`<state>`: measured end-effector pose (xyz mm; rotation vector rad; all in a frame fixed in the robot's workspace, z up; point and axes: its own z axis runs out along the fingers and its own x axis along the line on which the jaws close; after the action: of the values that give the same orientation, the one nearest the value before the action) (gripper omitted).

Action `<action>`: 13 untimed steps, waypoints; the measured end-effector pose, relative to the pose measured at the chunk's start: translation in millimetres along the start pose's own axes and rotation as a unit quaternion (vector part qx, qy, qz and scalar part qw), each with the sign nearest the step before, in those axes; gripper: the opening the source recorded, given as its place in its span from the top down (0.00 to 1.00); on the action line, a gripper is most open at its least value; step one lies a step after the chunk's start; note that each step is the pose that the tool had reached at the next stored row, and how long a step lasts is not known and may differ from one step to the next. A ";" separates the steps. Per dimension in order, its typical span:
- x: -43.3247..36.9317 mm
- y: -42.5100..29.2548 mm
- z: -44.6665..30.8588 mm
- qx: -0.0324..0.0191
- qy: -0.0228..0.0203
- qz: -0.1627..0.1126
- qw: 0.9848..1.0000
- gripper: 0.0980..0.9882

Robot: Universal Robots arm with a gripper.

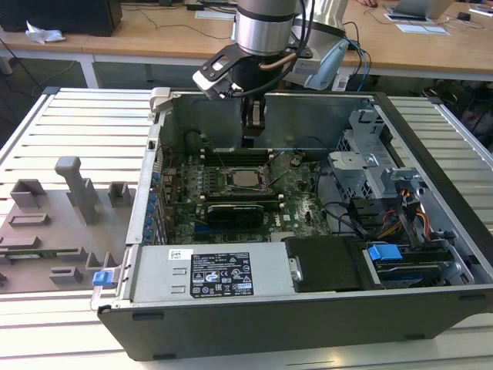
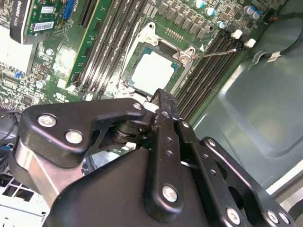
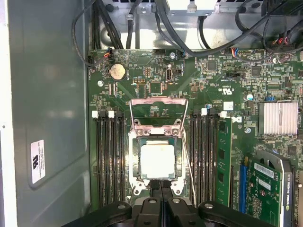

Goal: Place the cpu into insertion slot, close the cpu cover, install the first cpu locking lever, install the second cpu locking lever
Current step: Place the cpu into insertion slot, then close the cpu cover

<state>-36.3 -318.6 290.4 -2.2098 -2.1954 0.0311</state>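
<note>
On the exterior view's left I see the grey fixture board [image 1: 54, 231] lying well apart from the work, outside the computer case [image 1: 308, 339]. Moving across into the case, the green motherboard [image 1: 300, 208] lies flat on its floor, which suits an arm reaching straight down. The gripper [image 1: 253, 141] hangs over the board's middle, several centimetres above the insertion slot [image 3: 133, 163]. Its fingers [image 3: 152, 191] are pressed together with nothing between them (I read that as a blunt tip for pushing, not a grasp). The cpu [image 3: 157, 160] is already seated in the slot, silver top up and square to the frame. The cpu cover [image 3: 158, 100] is tipped back on its hinge at the side away from the fingers, so I can see the board through its window. I take it that it was left open to let the chip drop in. One thin wire locking lever [image 3: 188, 165] stands released alongside the slot, next to the memory slots [image 3: 203, 161]. Further toward the exterior view's right sits the metal drive cage [image 1: 370, 166], clear of the arm.
</note>
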 end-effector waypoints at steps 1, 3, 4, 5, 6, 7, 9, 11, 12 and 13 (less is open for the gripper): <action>0.0 0.0 -0.1 0.000 0.000 0.000 1.000 0.99; 0.0 0.0 -0.1 0.000 0.000 0.000 1.000 0.99; 0.0 0.0 -0.2 0.000 0.000 0.000 1.000 0.99; 0.0 0.0 -0.2 0.000 0.000 0.000 1.000 0.99; 0.0 0.0 -0.2 0.000 0.000 0.000 1.000 0.99; 0.0 0.0 -0.2 0.000 0.000 0.000 1.000 0.99; 0.0 0.0 -0.3 0.000 0.000 0.000 1.000 0.99; 0.0 0.0 -0.3 0.000 0.000 0.000 1.000 0.99; 0.0 0.5 -0.4 0.000 0.000 0.000 1.000 0.99; 0.0 3.8 -0.6 0.000 0.000 0.000 1.000 0.99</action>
<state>-32.5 -318.7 290.9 -2.2099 -2.1955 0.0318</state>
